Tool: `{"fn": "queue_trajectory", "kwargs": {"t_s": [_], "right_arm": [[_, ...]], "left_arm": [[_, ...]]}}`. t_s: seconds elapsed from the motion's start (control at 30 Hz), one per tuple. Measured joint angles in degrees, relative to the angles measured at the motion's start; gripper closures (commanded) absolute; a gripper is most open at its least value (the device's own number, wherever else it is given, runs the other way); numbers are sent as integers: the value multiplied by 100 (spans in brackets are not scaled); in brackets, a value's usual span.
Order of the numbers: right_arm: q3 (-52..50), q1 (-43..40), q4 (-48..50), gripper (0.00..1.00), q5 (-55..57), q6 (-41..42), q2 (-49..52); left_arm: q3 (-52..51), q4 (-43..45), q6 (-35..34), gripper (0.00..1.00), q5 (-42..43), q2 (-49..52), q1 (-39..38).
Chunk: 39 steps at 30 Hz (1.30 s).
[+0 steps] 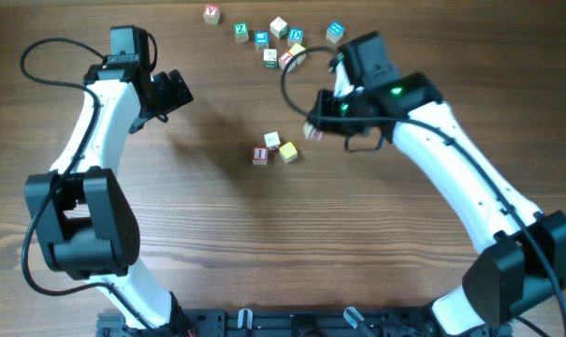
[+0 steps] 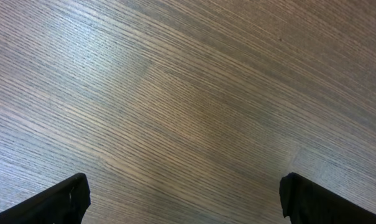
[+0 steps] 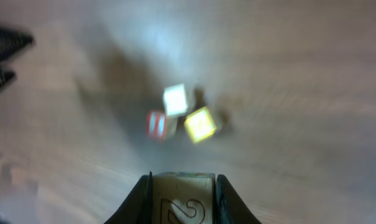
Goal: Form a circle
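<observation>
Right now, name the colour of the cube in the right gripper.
Cube: pale wood, dark character; best in right wrist view.

Three cubes (image 1: 274, 149) huddle on the worktop (image 1: 217, 243), a loose scatter (image 1: 273, 42) behind; a fourth cube (image 1: 312, 132), in my right end effector (image 3: 183, 190), just right.

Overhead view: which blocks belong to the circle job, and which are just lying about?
In the job: red-lettered cube, pale cube, yellow cube, grouped mid-table; fourth cube held by the right gripper.
Lying about: loose cubes scattered beyond them.
</observation>
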Motion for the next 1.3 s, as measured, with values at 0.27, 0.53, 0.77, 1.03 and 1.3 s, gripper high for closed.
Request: {"fn": "queue_trajectory", "kwargs": {"t_s": [0.27, 0.53, 0.77, 1.03, 1.3], "right_arm": [[0, 1469, -44, 87, 769, 1108, 367], [0, 2124, -17, 87, 1967, 2282, 911], [-2, 2124, 129, 84, 2127, 2695, 1740], [2, 2124, 474, 75, 2144, 2664, 1974], [2, 2124, 632, 46, 2149, 2603, 2031]], "left_arm": [[0, 0, 0, 0, 2, 0, 0], [0, 0, 0, 0, 0, 0, 0], [0, 0, 0, 0, 0, 0, 0], [0, 0, 0, 0, 0, 0, 0], [0, 0, 0, 0, 0, 0, 0]]}}
